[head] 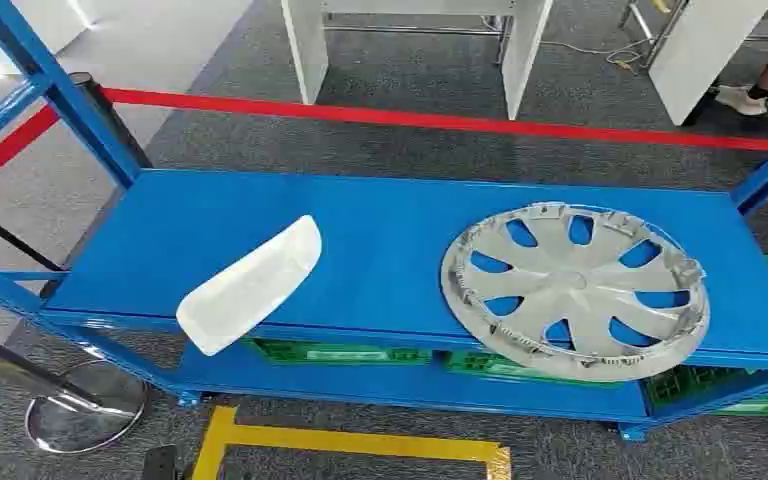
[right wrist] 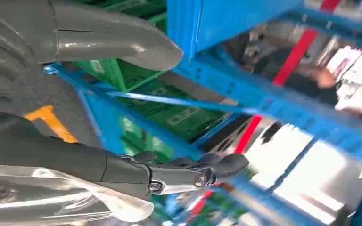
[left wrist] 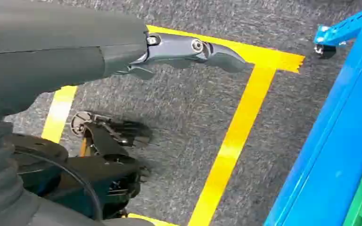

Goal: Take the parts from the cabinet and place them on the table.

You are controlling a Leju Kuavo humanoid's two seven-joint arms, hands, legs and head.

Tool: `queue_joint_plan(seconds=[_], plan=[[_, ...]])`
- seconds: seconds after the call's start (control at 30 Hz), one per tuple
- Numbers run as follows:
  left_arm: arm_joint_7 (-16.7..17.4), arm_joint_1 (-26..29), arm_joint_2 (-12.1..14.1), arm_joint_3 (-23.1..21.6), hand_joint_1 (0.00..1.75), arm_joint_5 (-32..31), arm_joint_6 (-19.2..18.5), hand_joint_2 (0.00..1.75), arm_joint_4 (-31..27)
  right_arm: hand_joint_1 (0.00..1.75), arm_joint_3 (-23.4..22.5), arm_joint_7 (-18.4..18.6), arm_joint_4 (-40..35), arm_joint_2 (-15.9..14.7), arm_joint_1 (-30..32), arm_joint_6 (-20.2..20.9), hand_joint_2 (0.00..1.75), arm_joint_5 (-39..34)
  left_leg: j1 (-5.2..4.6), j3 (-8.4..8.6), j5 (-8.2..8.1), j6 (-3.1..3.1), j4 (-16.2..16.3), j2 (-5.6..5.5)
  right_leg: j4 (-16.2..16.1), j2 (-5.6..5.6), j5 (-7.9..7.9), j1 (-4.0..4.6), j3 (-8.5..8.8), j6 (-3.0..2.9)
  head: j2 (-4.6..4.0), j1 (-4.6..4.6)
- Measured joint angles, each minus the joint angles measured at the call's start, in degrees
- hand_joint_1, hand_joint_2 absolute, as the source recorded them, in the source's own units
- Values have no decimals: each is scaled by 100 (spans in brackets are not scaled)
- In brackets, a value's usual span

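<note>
Blue steel shelving (head: 390, 240) stands in front of me, its top shelf at a height I can look down on, which is why both parts lie in plain sight in my head view. On the left of that shelf rests the white curved panel (head: 252, 285), tilted along a diagonal, its lower end jutting slightly past the front edge; I judge that overhang gives me an easy place to get under it. Well apart from it, on the right, lies the silver wheel cover (head: 575, 290), flat with its clipped back up and its near rim reaching the shelf's front edge, so it too offers a rim to take from the front. Green crates (head: 335, 352) sit on the shelf below.

My left hand (left wrist: 184, 52) hangs over the grey carpet and the yellow floor tape (left wrist: 233, 141), just beside the shelving's blue frame; its fingers are stretched out and hold nothing, ready for a reach, I judge. My right hand (right wrist: 169, 174) is low beside the frame near the crates, thumb and fingers apart. A clear glossy sheet lies close under it, but not between the fingers, which hold nothing.

Neither part is on the table yet.
</note>
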Motion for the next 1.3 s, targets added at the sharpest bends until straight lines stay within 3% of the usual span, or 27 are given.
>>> queue_joint_plan(seconds=[0.4,0.57,0.67,0.83,1.23,1.3], plan=[[216,-46,15,181,0,-85,-269,175,85,0,59,477,-789,59,778,1322,175,1779,0,0,-2,2,-2,5,0,5,-1,0,-1,0,2,-2],[348,-61,22,251,0,-155,-365,175,118,0,90,881,-1095,61,1182,1923,175,2647,0,-1,-2,2,-2,4,0,1,-1,0,-1,1,2,-2],[518,-66,33,262,0,-275,-455,175,146,0,101,1438,-1285,63,1413,2583,175,3681,-1,-1,-2,3,-2,8,0,10,-1,-1,-2,1,2,0],[601,-71,39,262,0,-378,-463,175,162,0,127,1709,-1458,85,1581,2555,175,4089,-1,-1,-2,3,-2,10,0,11,-1,-1,-2,1,2,-2],[538,43,229,413,0,-223,-859,175,177,0,483,1646,-1552,100,1426,2618,175,5572,0,0,-2,3,-4,10,0,10,-1,0,-1,1,2,-2],[538,57,267,441,0,-210,-913,175,188,0,594,1809,-1543,92,1346,2624,175,5830,0,0,-2,3,-5,10,1,8,-1,0,1,1,2,-2]])
